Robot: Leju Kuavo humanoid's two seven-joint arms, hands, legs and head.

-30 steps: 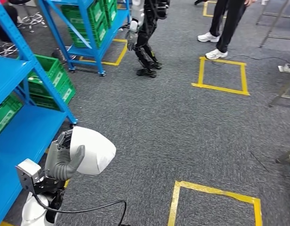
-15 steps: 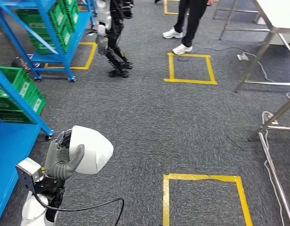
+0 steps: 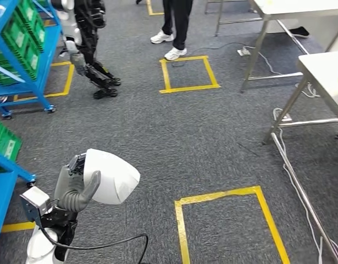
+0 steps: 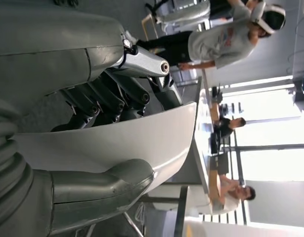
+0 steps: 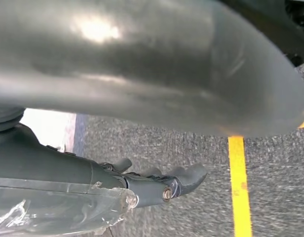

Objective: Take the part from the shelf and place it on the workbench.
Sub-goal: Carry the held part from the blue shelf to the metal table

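Camera has swung right between frames: the blue shelf (image 3: pixel 17 49) has slid toward the left edge of the head view and a white tabletop (image 3: pixel 325 71) has come in at the right, so the body is turning, not the things moving. Left hand (image 3: pixel 73 190) holds the white part (image 3: pixel 113 176) low in front of the body, thumb across its near face, fingers (image 4: pixel 105 96) curled behind it; the left wrist view confirms the part clamped between thumb and fingers. Right hand (image 5: pixel 161 185) hangs over the carpet, fingers loosely extended with nothing in them. Step in hand, by my reading: carry phase, part already off the shelf, robot turning toward the workbench. Yellow floor square (image 3: pixel 229 225) lies ahead, tabletop well apart to the right. Another robot (image 3: pixel 88 49) and a person's legs (image 3: pixel 175 27) stand further off. Next move calls for finishing the turn, walking up to the tabletop, and raising the left arm above the surface before release. Cables (image 3: pixel 295 187) on the floor by the table legs look like a trip risk.
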